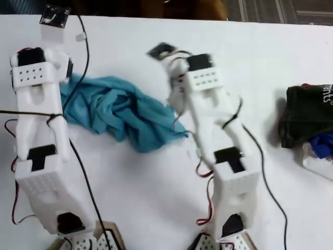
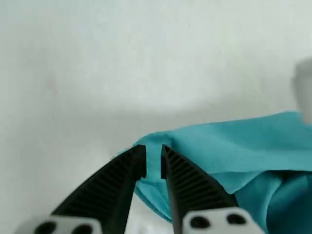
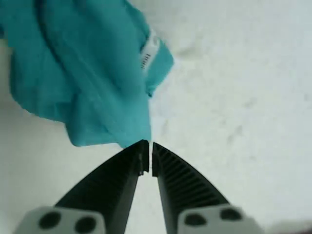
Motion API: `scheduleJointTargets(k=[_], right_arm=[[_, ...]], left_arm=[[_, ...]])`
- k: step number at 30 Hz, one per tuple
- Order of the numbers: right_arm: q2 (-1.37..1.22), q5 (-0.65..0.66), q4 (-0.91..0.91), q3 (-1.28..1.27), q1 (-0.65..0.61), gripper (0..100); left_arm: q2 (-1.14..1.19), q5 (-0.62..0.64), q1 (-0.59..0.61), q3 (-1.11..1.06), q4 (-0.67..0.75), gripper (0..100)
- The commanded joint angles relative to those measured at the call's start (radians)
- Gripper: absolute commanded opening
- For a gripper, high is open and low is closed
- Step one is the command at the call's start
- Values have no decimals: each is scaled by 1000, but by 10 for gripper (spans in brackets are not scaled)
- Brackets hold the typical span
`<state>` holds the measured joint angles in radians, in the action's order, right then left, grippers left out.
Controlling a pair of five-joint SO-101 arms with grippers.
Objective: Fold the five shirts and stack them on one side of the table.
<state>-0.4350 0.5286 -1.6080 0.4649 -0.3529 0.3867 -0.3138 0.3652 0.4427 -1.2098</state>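
Note:
A crumpled teal shirt lies on the white table between the two arms. My left gripper is at the shirt's left end; in the left wrist view its jaws are slightly open over a folded teal edge, holding nothing. At the shirt's right edge is my right gripper, and the right wrist view shows it shut, empty, just by the tip of a teal corner. A white label shows near that corner.
A pile of dark folded cloth sits at the table's right side, with a blue piece and something white beside it. Cables trail across the table by both arms. Bare table lies in front of the shirt.

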Motion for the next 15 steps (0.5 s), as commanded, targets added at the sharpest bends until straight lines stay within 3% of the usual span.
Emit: scheduleJointTargets(k=[1,8,15], right_arm=[[33,-6,4,91,-97,19],[-53,-6,157,118,-220,19],[-309,2,232,163,-147,19]], left_arm=[[-8,15,28,42,14,83],[-5,15,91,36,14,83],[-5,15,173,35,-32,83]])
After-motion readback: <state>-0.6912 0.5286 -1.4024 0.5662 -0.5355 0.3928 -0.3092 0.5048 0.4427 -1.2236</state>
